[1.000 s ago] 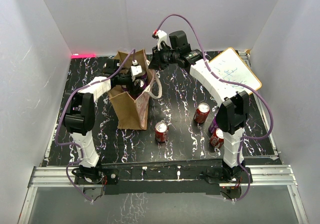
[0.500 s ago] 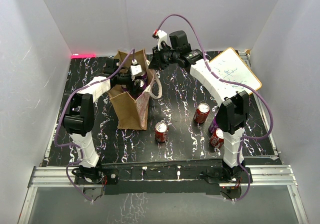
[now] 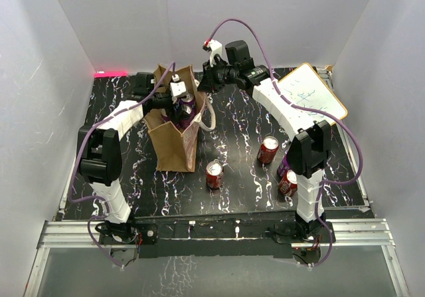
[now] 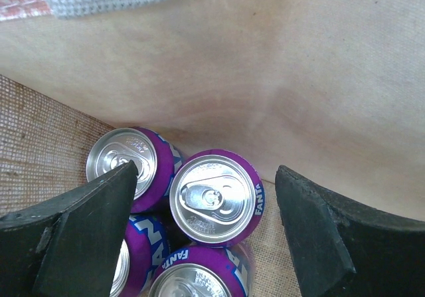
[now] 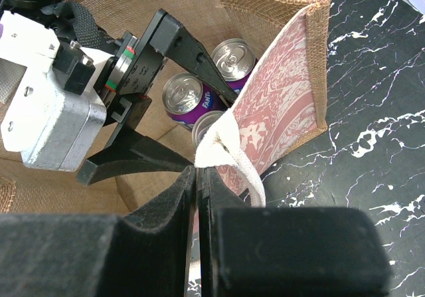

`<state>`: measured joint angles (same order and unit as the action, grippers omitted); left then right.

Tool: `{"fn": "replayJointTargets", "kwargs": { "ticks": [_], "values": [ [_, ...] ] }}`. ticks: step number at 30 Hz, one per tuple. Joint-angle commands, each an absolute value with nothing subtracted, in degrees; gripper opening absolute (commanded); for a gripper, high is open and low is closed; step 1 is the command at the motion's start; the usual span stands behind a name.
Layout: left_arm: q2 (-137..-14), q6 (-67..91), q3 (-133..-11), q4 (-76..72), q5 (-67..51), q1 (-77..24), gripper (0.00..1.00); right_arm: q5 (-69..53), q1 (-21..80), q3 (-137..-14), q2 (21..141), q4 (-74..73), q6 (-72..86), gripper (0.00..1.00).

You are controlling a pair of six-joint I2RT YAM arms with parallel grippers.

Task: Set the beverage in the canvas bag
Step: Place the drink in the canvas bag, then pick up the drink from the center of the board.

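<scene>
While the purple can (image 4: 216, 197) is standing inside the canvas bag (image 3: 174, 147) beside other purple cans (image 4: 129, 157), the left claw (image 4: 206, 184) is gaping wide around it, the right claw (image 5: 198, 177) is pinching the bag's rim, and red cans (image 3: 214, 175) are waiting on the counter (image 3: 239, 124), so more loading probably remains.

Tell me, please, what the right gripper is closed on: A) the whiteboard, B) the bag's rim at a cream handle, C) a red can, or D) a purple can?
B: the right wrist view shows the right gripper shut on the rim of the bag, just where the cream handle joins it.
</scene>
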<state>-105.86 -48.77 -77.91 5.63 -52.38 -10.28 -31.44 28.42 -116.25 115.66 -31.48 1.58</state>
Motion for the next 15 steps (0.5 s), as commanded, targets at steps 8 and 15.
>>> {"fn": "replayJointTargets", "kwargs": {
  "ticks": [8, 15],
  "values": [
    [-99.8, -32.2, -86.0, 2.0, -48.7, -9.3, 0.85, -34.1, 28.3, -114.5, 113.6, -23.7, 1.7, 0.35],
    [-97.7, -24.6, -89.1, -1.7, -47.8, -9.1, 0.90, -33.8, 28.3, -113.8, 111.4, -22.5, 2.7, 0.64]
  ]
}}
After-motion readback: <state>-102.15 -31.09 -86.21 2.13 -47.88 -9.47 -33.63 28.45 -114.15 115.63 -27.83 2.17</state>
